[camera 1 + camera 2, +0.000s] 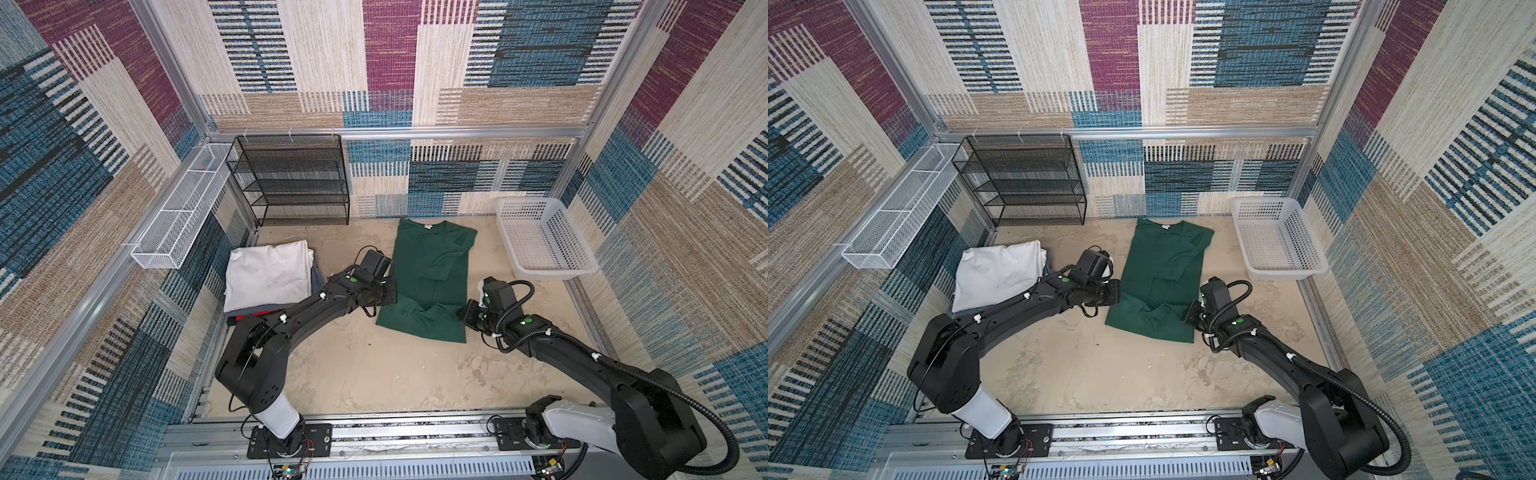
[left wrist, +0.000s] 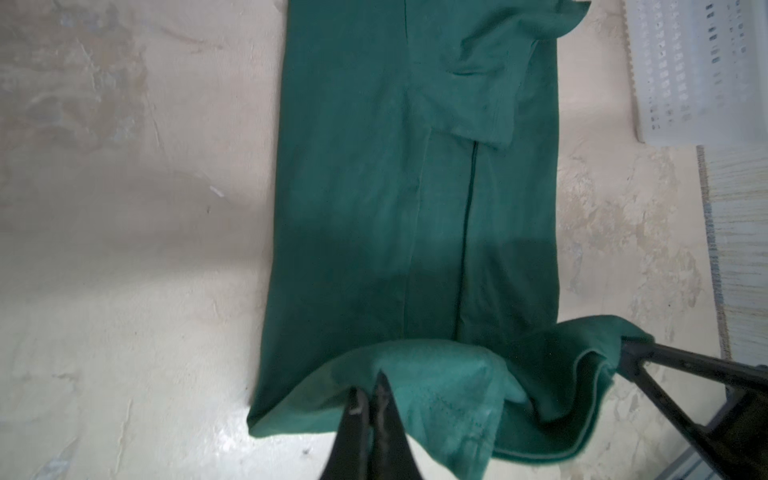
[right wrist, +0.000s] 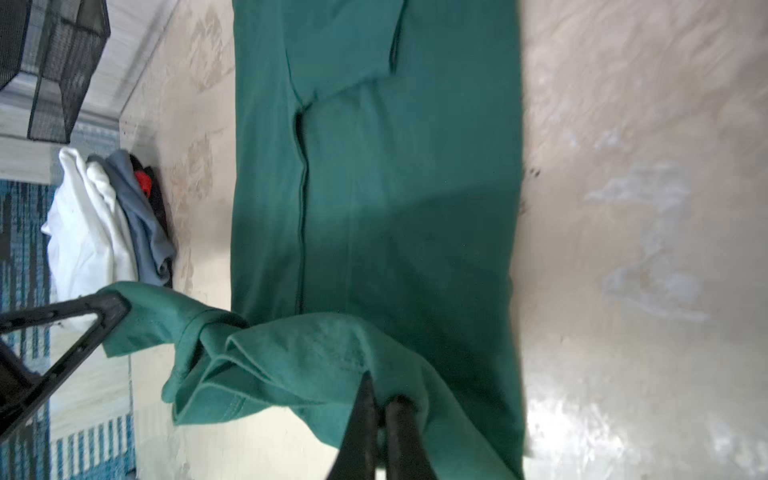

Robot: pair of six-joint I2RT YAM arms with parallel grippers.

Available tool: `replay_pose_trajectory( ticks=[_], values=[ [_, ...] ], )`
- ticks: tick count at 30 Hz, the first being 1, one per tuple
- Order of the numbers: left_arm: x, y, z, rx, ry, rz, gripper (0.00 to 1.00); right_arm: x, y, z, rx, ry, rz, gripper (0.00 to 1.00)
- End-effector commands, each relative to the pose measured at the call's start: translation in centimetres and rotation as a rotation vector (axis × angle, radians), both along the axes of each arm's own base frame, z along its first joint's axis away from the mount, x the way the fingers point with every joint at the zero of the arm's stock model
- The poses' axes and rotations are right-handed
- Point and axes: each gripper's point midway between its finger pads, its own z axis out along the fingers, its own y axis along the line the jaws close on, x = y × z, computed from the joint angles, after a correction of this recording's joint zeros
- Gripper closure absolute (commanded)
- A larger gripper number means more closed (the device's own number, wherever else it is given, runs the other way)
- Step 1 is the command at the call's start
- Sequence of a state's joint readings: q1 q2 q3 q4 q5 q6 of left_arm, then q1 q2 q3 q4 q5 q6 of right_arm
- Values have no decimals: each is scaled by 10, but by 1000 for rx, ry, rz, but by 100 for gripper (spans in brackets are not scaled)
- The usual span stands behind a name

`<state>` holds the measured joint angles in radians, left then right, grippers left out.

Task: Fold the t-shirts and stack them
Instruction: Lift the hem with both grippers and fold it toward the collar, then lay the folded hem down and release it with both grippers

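Enclosed on three sides by walls (image 1: 390, 62) of patchwork carpet in cream, tan, blue and magenta, striped in places. Framed with aluminium rails (image 1: 457, 132) at the corners and along the back. Below, a beige, blotchy, scuffed worktop (image 1: 374, 374). Back left, a black mesh shelf rack (image 1: 291, 178); just beside it, along the left wall, a long white wire tray (image 1: 183, 208). Back right, a white perforated basket (image 1: 525, 200). Evenly lit, soft glare on the surface.

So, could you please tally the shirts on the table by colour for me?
green shirt: 1
white shirt: 1
grey shirt: 1
black and red shirt: 1
Total: 4
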<state>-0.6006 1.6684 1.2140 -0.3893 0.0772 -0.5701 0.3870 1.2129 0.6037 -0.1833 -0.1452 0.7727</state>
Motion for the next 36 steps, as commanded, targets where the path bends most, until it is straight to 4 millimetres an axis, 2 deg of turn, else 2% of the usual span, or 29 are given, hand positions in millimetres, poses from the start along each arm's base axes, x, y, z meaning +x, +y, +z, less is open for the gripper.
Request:
replay_pose_trajectory(
  ticks=[1, 4, 8, 23, 33, 34, 35, 36],
  values=[
    [15, 1, 1, 8, -21, -19, 100, 21, -9, 8, -27, -67, -30, 100],
    [28, 0, 1, 4, -15, -21, 100, 32, -15, 7, -67, -72, -48, 100],
    [40, -5, 1, 18, -25, -54, 100, 43, -13, 7, -70, -74, -37, 100],
    [74, -13, -13, 11, -13, -47, 100, 65, -24, 0, -95, -65, -71, 100],
    [104, -25, -7, -56, -39, -41, 100, 90, -31, 15, -102, -110, -94, 100],
    [107, -28, -8, -66, -38, -43, 100, 92, -31, 14, -108, -104, -85, 90],
    [113, -30, -8, -78, -38, -49, 77, 96, -31, 12, -118, -96, -74, 74],
    [117, -32, -8, -86, -39, -55, 51, 98, -33, 8, -138, -85, -71, 64]
  ],
)
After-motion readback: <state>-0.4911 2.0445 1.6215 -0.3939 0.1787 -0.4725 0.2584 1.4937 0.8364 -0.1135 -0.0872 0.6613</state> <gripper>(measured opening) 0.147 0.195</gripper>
